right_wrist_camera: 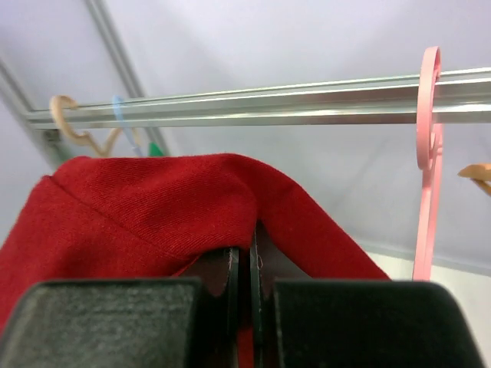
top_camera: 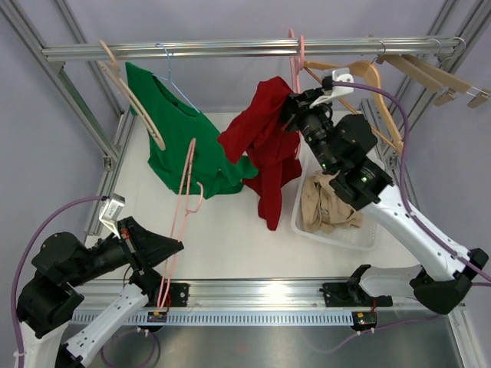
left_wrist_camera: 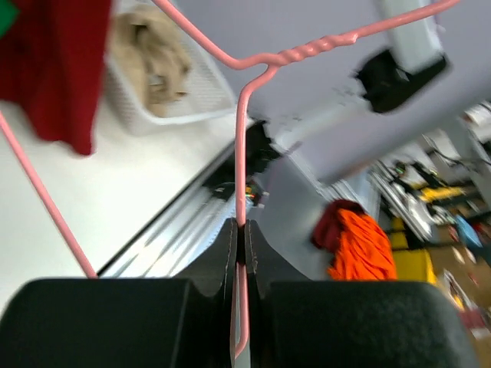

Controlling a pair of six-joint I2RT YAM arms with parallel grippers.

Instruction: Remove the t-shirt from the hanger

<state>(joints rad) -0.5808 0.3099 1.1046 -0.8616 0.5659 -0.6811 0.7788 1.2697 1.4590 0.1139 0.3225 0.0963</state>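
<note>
My right gripper (top_camera: 294, 107) is shut on a red t-shirt (top_camera: 265, 149) and holds it up just under the rail; the shirt hangs down from the jaws. In the right wrist view the red t-shirt (right_wrist_camera: 161, 199) drapes over my shut gripper (right_wrist_camera: 247, 257). My left gripper (top_camera: 167, 249) is shut on a bare pink wire hanger (top_camera: 184, 195) and holds it low at the front left, apart from the red shirt. In the left wrist view the hanger wire (left_wrist_camera: 240, 153) runs up out of my shut gripper (left_wrist_camera: 241, 228), and the red shirt (left_wrist_camera: 54, 61) shows at the top left.
A green t-shirt (top_camera: 180, 138) hangs from the metal rail (top_camera: 230, 50) at the left. Another pink hanger hook (right_wrist_camera: 428, 146) sits on the rail. Wooden hangers (top_camera: 383, 100) hang at the right. A white basket (top_camera: 349, 238) with beige cloth stands below my right arm.
</note>
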